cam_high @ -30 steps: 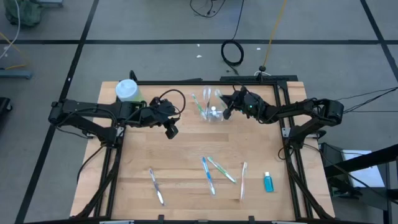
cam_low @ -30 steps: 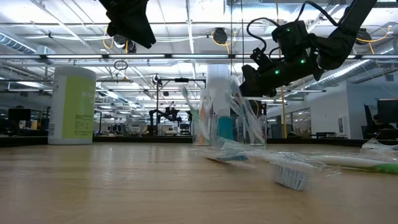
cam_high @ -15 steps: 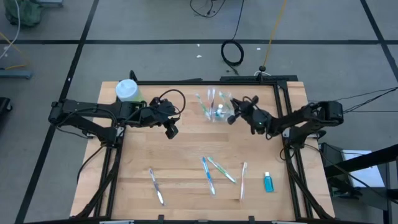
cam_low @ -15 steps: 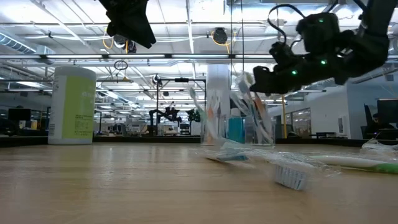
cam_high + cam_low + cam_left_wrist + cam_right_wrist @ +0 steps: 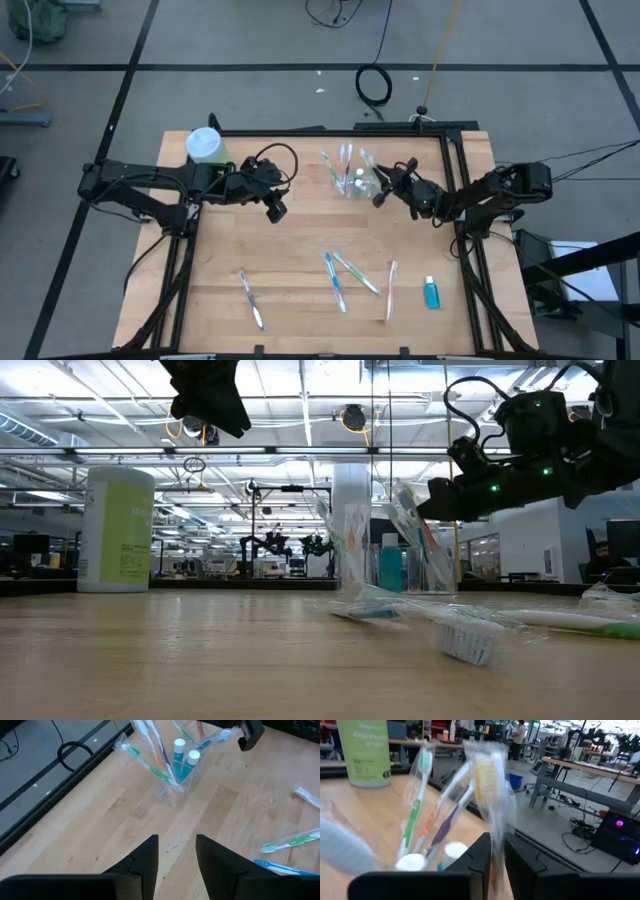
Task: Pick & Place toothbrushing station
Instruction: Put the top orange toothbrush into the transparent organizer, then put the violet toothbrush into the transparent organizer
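Filling the clear cup (image 5: 350, 184) near the counter's (image 5: 300, 260) far edge, right gripper (image 5: 493, 851) beside it with fingers pinching a wrapped toothbrush (image 5: 488, 790), needing letting go next; left gripper (image 5: 176, 851) waiting, fingers narrowly open.

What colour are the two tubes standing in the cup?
Teal with white caps: the tubes in the cup, clearest in the left wrist view.
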Controlling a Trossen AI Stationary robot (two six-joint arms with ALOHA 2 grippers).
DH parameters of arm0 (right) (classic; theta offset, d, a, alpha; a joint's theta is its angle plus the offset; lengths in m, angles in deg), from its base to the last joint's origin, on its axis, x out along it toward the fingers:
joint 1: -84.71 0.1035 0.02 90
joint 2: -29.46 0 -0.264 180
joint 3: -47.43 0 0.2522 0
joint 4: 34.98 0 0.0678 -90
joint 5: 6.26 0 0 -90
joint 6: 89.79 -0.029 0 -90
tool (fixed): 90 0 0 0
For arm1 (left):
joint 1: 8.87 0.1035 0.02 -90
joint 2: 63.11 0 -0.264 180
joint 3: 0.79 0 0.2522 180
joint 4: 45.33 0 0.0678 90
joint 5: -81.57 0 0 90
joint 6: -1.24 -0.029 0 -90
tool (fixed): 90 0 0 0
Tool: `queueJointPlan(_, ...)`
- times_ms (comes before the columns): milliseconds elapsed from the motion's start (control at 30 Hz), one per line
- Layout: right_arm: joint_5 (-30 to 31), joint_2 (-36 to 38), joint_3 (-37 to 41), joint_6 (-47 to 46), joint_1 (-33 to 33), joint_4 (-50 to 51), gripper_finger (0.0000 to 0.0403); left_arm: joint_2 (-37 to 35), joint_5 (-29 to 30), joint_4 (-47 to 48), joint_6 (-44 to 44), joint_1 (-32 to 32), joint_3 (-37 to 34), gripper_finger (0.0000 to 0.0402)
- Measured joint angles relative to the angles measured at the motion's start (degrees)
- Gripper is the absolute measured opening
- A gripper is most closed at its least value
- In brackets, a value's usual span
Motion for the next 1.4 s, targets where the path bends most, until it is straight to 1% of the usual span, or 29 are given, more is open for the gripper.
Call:
queueJointPlan(167, 0.01, 0.00, 0.04, -1.23, 0.00, 0.80, 0.0068, 0.00, -1.05, 0.02, 0.56, 0.00, -0.01, 0.0136)
queueJointPlan(267, 0.01, 0.00, 0.04, -0.98, 0.00, -0.52, 0.0083, 0.00, -3.80, 0.58, 2.24, -0.14, 0.00, 0.0136)
queueJointPlan(400, 0.21, 0.00, 0.02, 0.97, 0.00, -1.63, 0.0102, 0.39, -8.27, 4.61, 7.48, -1.74, 0.00, 0.0136)
queueJointPlan(633, 3.21, 0.00, 0.02, 2.07, 0.02, -2.03, 0.0129, 2.62, -11.65, 15.26, 22.31, -8.81, -0.07, 0.0136)
queueJointPlan(700, 3.33, 0.00, 0.02, 1.86, 0.02, -2.13, 0.0132, 3.90, -12.83, 16.83, 26.73, -10.88, -0.10, 0.0136)
queueJointPlan(867, 3.23, 0.00, 0.02, 4.15, 0.02, -2.58, 0.0133, 8.04, -19.27, 19.03, 40.48, -15.50, 0.00, 0.0136)
queueJointPlan(967, 3.22, 0.00, 0.02, 6.41, 0.02, -4.11, 0.0131, 11.42, -22.35, 19.86, 46.41, -18.53, -0.02, 0.0136)
queueJointPlan(1067, 3.20, -0.02, 0.02, 6.61, 0.02, -5.73, 0.0131, 15.30, -25.48, 21.93, 52.26, -20.22, -0.06, 0.0138)
queueJointPlan(1133, 3.11, -0.01, 0.02, 7.17, -0.05, -7.07, 0.0131, 17.63, -28.09, 22.45, 54.70, -20.86, -0.09, 0.0145)
queueJointPlan(1233, 3.07, 0.00, 0.02, 10.79, -0.15, -9.60, 0.0130, 20.68, -32.96, 22.32, 58.28, -21.41, -0.09, 0.0168)
queueJointPlan(1333, 3.04, -0.01, 0.02, 15.15, -0.15, -12.03, 0.0130, 23.20, -37.18, 22.25, 61.35, -21.85, -0.09, 0.0204)
queueJointPlan(1400, 3.04, 0.00, 0.02, 16.53, -0.15, -13.21, 0.0130, 24.59, -39.46, 22.46, 65.16, -22.49, -0.09, 0.0231)
